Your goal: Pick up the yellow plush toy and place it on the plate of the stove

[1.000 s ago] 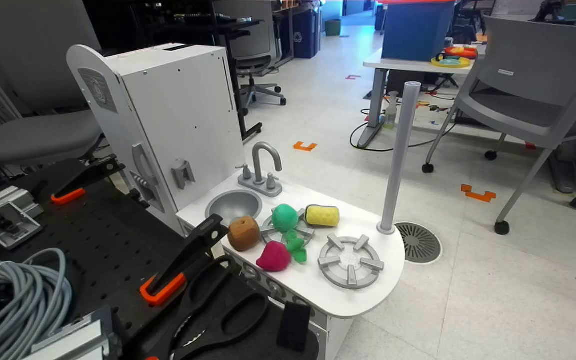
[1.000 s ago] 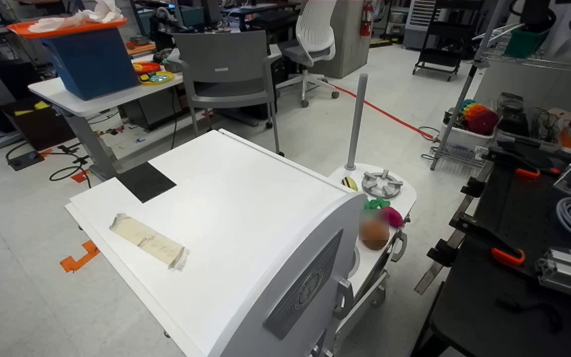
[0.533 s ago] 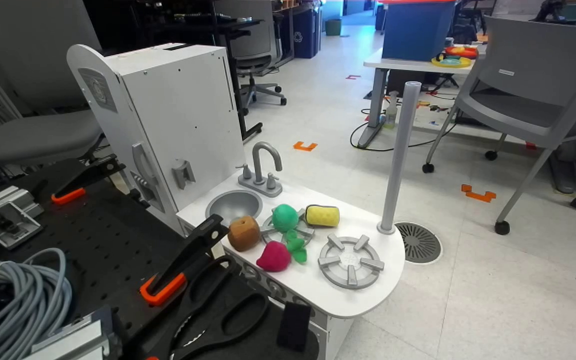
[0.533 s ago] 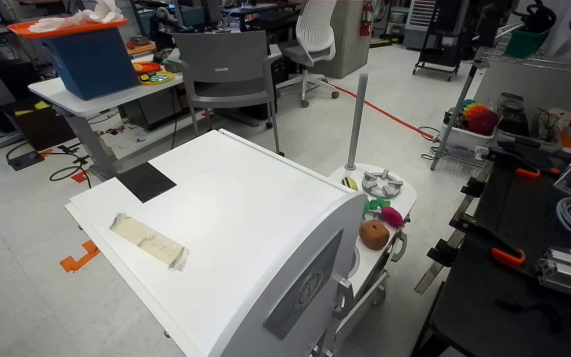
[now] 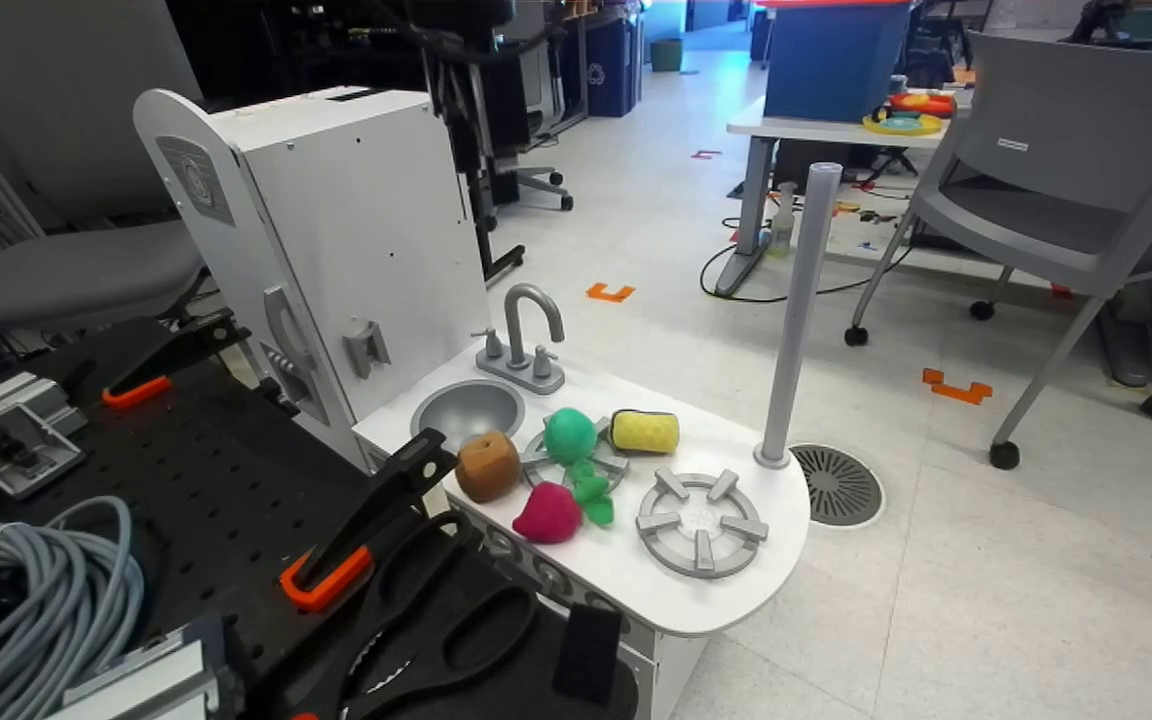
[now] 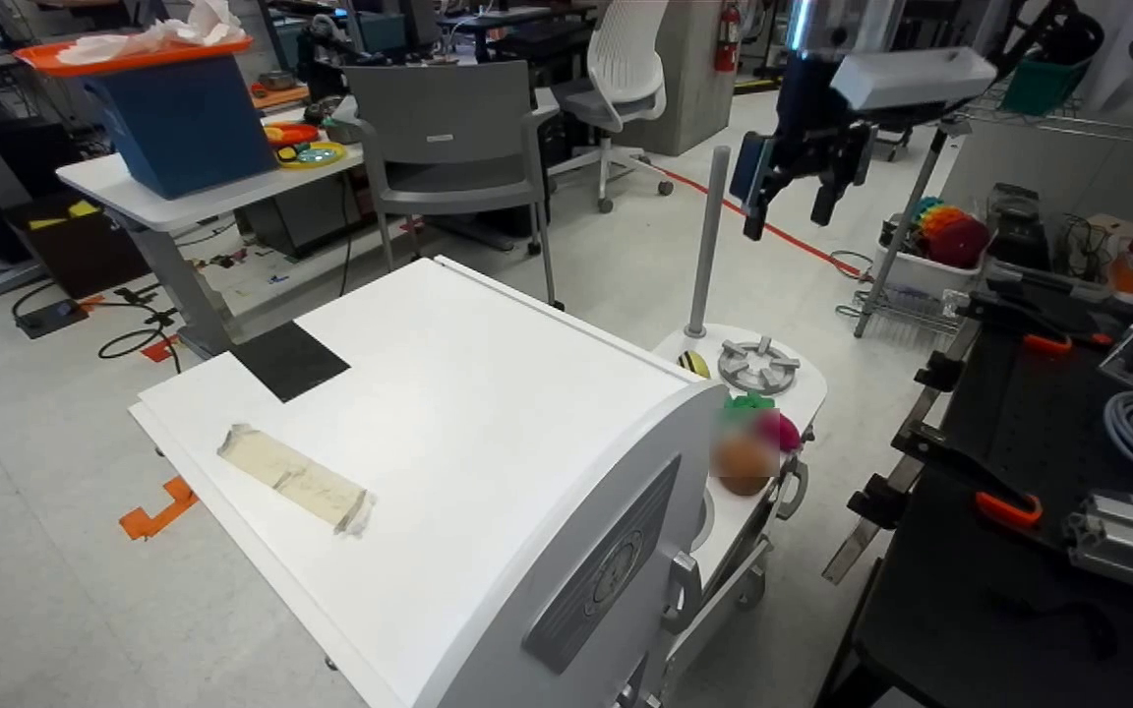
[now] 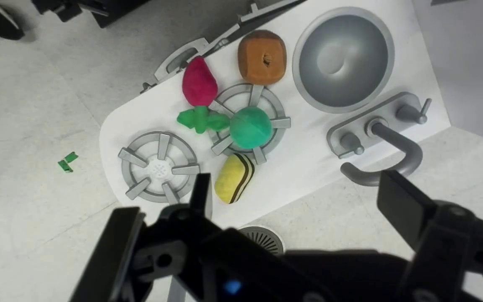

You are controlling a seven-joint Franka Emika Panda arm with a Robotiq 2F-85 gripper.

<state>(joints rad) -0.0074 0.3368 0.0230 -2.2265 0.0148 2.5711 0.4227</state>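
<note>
The yellow plush toy (image 5: 645, 432) lies on the white stove's countertop (image 5: 626, 580), beside the burner with the green ball. It also shows in an exterior view (image 6: 693, 363), partly hidden by the tall white back, and in the wrist view (image 7: 234, 179). The bare stove plate (image 5: 701, 520), a grey spoked disc, is at the rounded end, also in the wrist view (image 7: 159, 168). My gripper (image 6: 789, 221) hangs high above the countertop. In the wrist view its fingers (image 7: 295, 182) are wide apart with nothing between them; the toy appears just right of the left finger.
A green ball (image 5: 570, 436) sits on the second burner, with a pink toy (image 5: 548, 513) and a brown toy (image 5: 488, 467) beside it. The faucet (image 5: 533, 320), the sink (image 5: 468, 410), an upright grey pole (image 5: 802, 310) and the tall white back (image 6: 448, 393) stand around.
My gripper and arm have come into an exterior view from the upper right, over the countertop. Dark arm parts now show at the top of an exterior view. The toys have not moved.
</note>
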